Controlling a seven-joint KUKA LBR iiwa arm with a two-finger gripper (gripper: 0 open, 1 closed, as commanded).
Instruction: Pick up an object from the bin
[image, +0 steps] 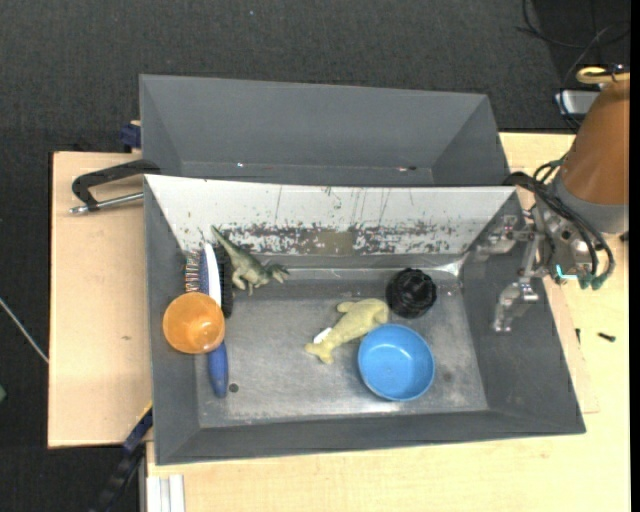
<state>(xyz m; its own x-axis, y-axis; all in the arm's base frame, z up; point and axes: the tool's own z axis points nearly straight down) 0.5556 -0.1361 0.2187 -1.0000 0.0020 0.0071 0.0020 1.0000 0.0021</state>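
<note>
blue round plastic bowl (396, 365) near grey metal bin's (290, 395) front, gripper (510, 305) to its right.
gripper hangs over the right sloping wall, near a black ribbed knob (411, 291); parted or closed, cannot tell.

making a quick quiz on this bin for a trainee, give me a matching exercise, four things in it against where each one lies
Things:
1. blue bowl
2. orange cup
3. green dinosaur toy
4. black round thing

Places:
A. at the foot of the back wall, left part
B. just behind the blue bowl
C. against the left wall, beside the blue brush
D. nearest the front, right of centre

Pairs: 1-D, 2-C, 3-A, 4-B
</note>
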